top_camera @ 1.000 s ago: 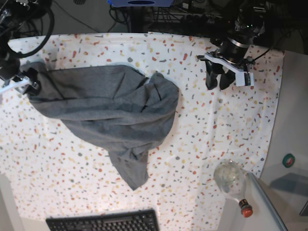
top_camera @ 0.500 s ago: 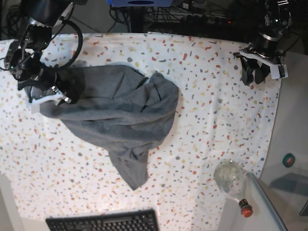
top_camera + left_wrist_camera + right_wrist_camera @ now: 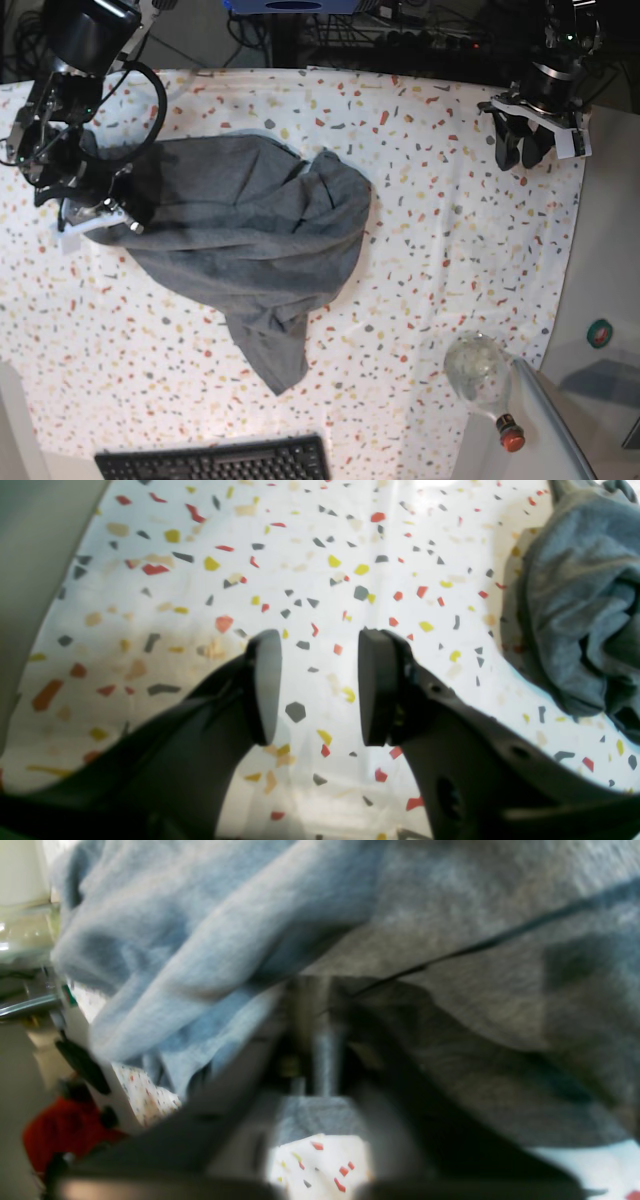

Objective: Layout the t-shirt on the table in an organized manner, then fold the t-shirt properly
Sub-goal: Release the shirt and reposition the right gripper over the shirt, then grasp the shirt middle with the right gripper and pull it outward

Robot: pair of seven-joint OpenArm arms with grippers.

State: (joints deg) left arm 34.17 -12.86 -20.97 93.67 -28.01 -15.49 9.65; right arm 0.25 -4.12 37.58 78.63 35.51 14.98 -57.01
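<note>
1. T-shirt (image 3: pixel 240 235): grey, heaped and creased on the table (image 3: pixel 440 250), left of centre in the base view. A narrow tail of cloth trails toward the near edge; a rounded fold bulges on the side facing the left arm.

2. Right gripper (image 3: pixel 100 212): at the shirt's far-left edge in the base view, jaws closed on the fabric. In the right wrist view the grey knit fills almost the whole frame, bunched over the clamped jaws, with a patch of speckled cloth showing beneath.

3. Left gripper (image 3: pixel 522 150): over the table's far right corner in the base view, well apart from the shirt. Jaws stand parted, nothing between them; in the left wrist view only speckled cloth shows through the gap between the two dark pads (image 3: pixel 265 685).

4. Shirt edge in the left wrist view (image 3: pixel 575 605): a rumpled grey mass at the right margin, apart from the parted jaws.

5. Table: white cloth flecked red, yellow, grey and orange, bare around the shirt on all sides.

6. Bottle (image 3: pixel 482 378): clear, red-capped, lying on its side at the table's near right corner.

7. Keyboard (image 3: pixel 215 460): black, at the near edge, just beyond the shirt's tail.
</note>
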